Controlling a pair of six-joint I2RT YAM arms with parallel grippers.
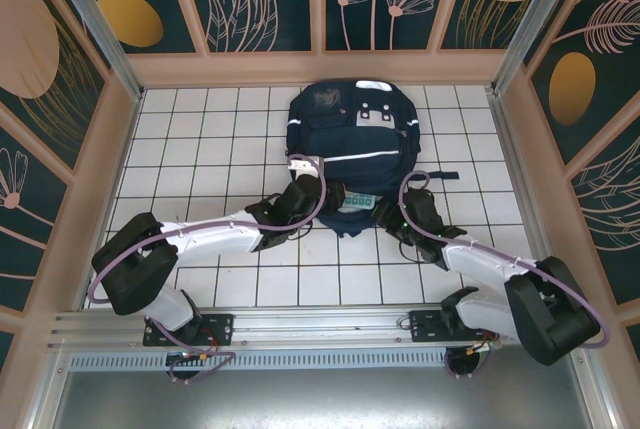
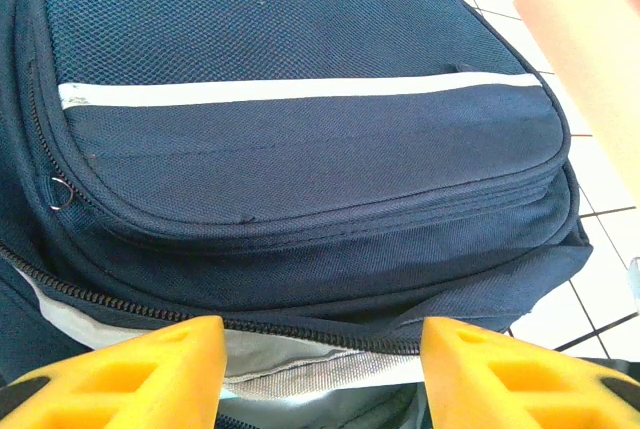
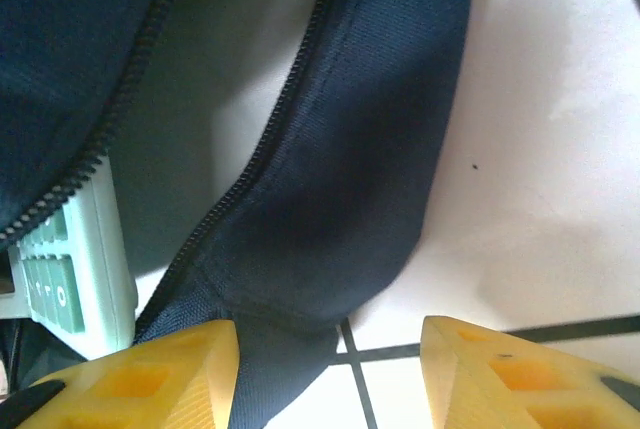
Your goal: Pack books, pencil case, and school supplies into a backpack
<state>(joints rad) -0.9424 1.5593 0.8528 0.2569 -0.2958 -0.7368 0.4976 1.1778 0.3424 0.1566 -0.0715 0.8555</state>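
Observation:
The navy backpack [image 1: 345, 129] lies flat at the back middle of the tiled table, its mouth toward the arms. A teal calculator [image 1: 358, 203] shows in that mouth. My left gripper [image 1: 322, 194] is at the mouth's left side. In the left wrist view it [image 2: 322, 369] stands open, its yellow fingers [image 2: 150, 369] straddling the zipper edge and grey lining of the backpack [image 2: 300, 149]. My right gripper [image 1: 392, 211] is at the mouth's right side. It [image 3: 330, 369] is open over a navy flap [image 3: 370, 129], with the calculator [image 3: 65, 259] to its left. The books and pencil case are hidden.
White tiled tabletop [image 1: 200, 139] stretches to both sides of the backpack. Peach-framed patterned walls [image 1: 110, 149] close in the left, right and back. A dark strap [image 1: 440, 177] trails from the backpack's right side. The arm bases sit on the rail [image 1: 320, 324] at the near edge.

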